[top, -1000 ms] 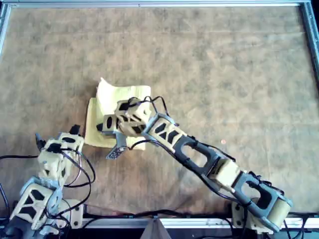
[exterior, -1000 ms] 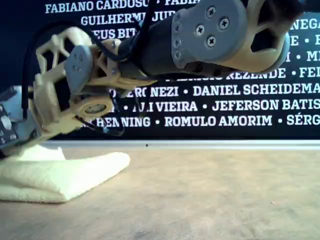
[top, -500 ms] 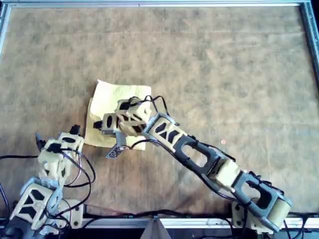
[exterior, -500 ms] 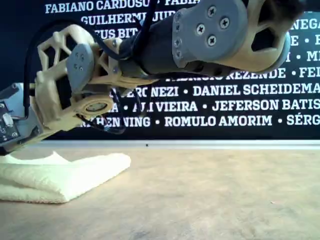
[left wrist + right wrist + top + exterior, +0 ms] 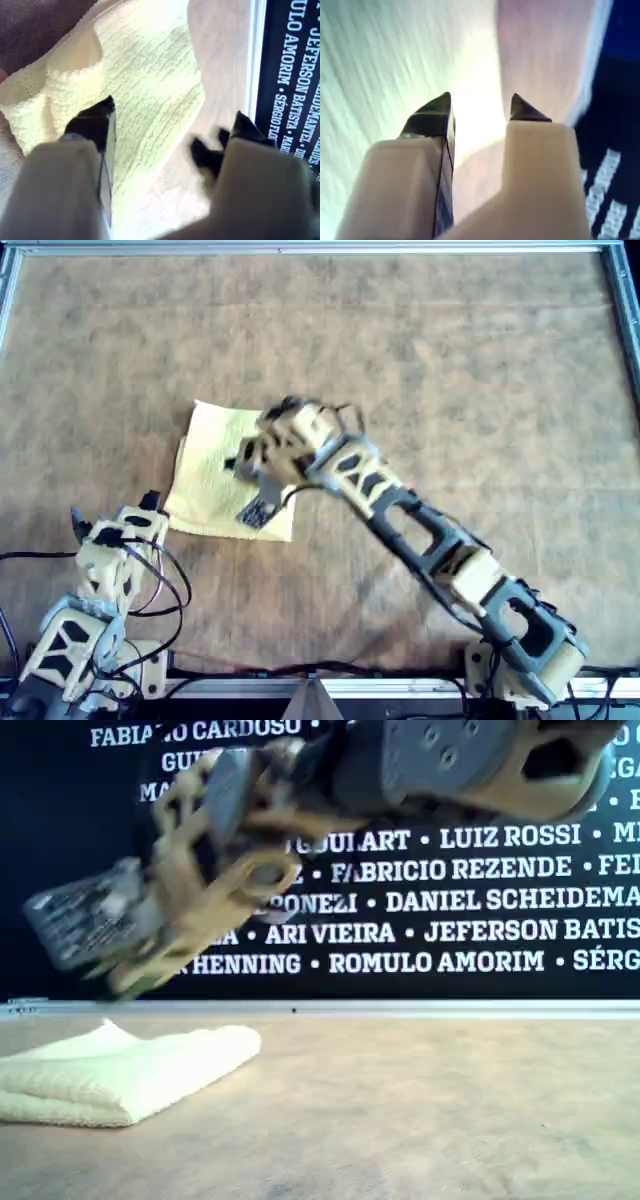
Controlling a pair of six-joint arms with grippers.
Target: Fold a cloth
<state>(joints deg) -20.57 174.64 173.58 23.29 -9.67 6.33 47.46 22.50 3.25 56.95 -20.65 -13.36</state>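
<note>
The pale yellow cloth (image 5: 222, 478) lies folded on the brown mat, left of centre in the overhead view, and low at the exterior view's left (image 5: 120, 1065). My right gripper (image 5: 238, 462) hovers over its right part in the overhead view, open, with nothing between the fingers (image 5: 481, 107). The right arm (image 5: 210, 880) is blurred above the cloth in the exterior view. My left gripper (image 5: 112, 508) rests just off the cloth's near-left corner in the overhead view. It is open and faces the cloth's folded edges (image 5: 75, 90).
The brown mottled mat (image 5: 450, 360) covers the whole table inside a metal frame (image 5: 300, 248). A dark banner with white names (image 5: 450, 900) stands behind the far edge. Cables trail from the left arm's base (image 5: 150, 590).
The right gripper has lifted off the cloth and swung up and toward the overhead view's right. The raised cloth corner has settled flat. The left arm has stayed still.
</note>
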